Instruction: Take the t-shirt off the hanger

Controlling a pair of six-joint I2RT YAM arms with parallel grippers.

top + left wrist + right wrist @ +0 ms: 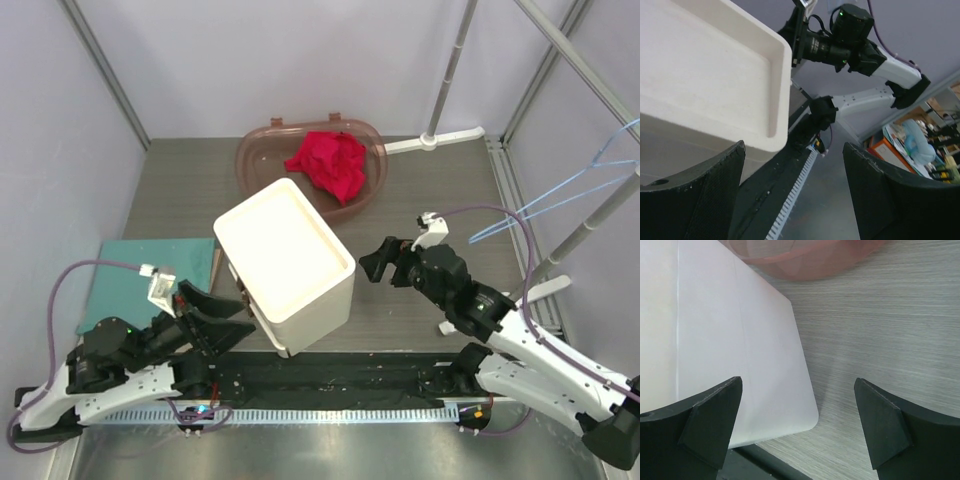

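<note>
The red t-shirt lies crumpled in the brown oval basket at the back of the table. The light-blue wire hanger hangs bare on the metal pole at the far right. My left gripper is open and empty, raised at the near left, beside the white box; in the left wrist view the box fills the upper left. My right gripper is open and empty, just right of the box; the right wrist view shows the box and bare table.
A teal mat lies at the near left behind the left arm. A white-grey stand with its foot rises at the back right. A black strip runs along the near table edge. The basket's rim shows in the right wrist view.
</note>
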